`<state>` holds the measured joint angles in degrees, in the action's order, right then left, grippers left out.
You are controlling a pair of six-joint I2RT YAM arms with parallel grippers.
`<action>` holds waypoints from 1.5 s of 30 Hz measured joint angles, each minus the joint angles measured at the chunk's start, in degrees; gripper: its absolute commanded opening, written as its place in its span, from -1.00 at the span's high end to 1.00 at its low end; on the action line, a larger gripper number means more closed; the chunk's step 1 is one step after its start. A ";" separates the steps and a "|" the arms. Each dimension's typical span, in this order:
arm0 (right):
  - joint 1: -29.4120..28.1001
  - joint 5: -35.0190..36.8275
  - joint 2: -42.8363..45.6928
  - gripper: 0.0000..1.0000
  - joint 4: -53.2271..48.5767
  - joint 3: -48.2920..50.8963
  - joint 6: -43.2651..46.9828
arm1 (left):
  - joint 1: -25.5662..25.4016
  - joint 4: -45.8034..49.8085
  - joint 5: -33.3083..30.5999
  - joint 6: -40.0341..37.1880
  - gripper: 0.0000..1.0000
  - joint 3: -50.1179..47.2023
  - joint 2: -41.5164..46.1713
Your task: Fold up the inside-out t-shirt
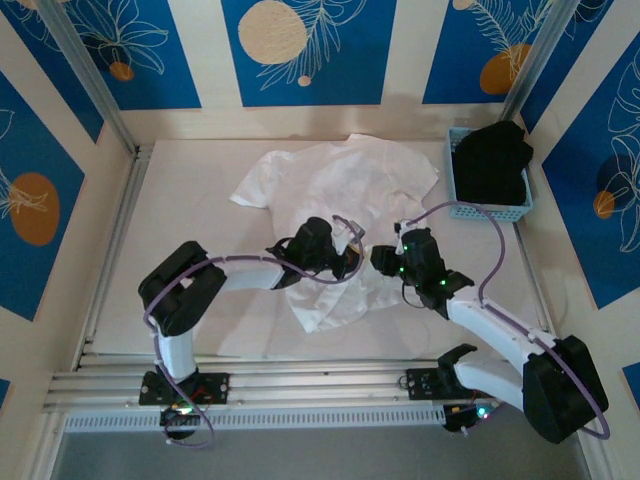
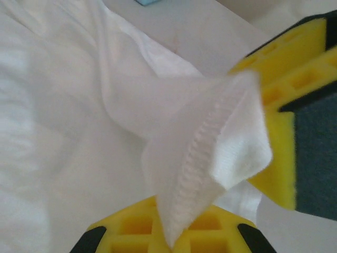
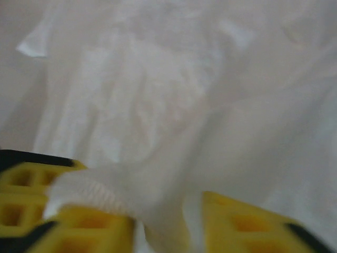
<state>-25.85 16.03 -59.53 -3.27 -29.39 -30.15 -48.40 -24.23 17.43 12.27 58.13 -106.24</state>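
Observation:
The inside-out t-shirt lies wrinkled across the middle of the table, white and spread wide at the back, bunched toward the front. My left gripper sits over its middle and is shut on a stitched hem corner, which rises out of the closed yellow jaws. My right gripper faces it closely from the right; one of its yellow fingers touches that same corner. In the right wrist view its jaws stand apart, with cloth draped over the left finger and hanging in the gap.
A light blue basket at the back right holds a black garment. Bare table lies left of the shirt. Metal rails run along the near edge by the arm bases.

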 measured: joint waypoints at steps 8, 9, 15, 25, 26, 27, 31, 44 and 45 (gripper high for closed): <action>-9.70 0.50 9.62 -0.48 -0.37 5.35 3.50 | 1.51 5.16 -1.62 0.22 1.00 1.01 5.07; -11.47 -0.17 9.75 -0.45 1.57 7.10 4.57 | 1.53 6.40 -1.62 0.20 1.00 1.55 6.19; -17.86 -1.16 1.66 -0.36 15.21 12.74 14.32 | 1.84 14.99 -1.20 -0.44 1.00 7.63 9.64; -16.35 1.27 -15.56 -0.22 35.58 13.00 25.92 | 1.90 27.98 2.01 -1.97 1.00 13.88 12.35; -15.74 1.62 -16.65 -0.18 36.94 12.98 26.38 | 1.90 28.61 2.43 -2.21 1.00 14.25 12.46; -14.95 2.08 -17.94 -0.13 38.36 12.90 26.88 | 1.90 29.44 2.86 -2.38 1.00 14.69 12.61; -13.99 5.62 -22.69 -0.11 41.53 10.99 29.35 | 1.90 31.43 4.90 -2.19 1.00 16.02 13.57; -11.89 12.76 -39.43 -0.36 40.85 -6.01 28.89 | 0.96 32.46 12.17 1.66 1.00 25.35 15.30; -11.37 12.96 -40.65 -0.38 39.23 -8.63 28.26 | 0.59 32.61 12.61 1.81 1.00 26.53 15.45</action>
<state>-37.21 28.99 -100.18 35.97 -38.02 -1.89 -47.81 8.38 30.04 14.09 84.66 -90.78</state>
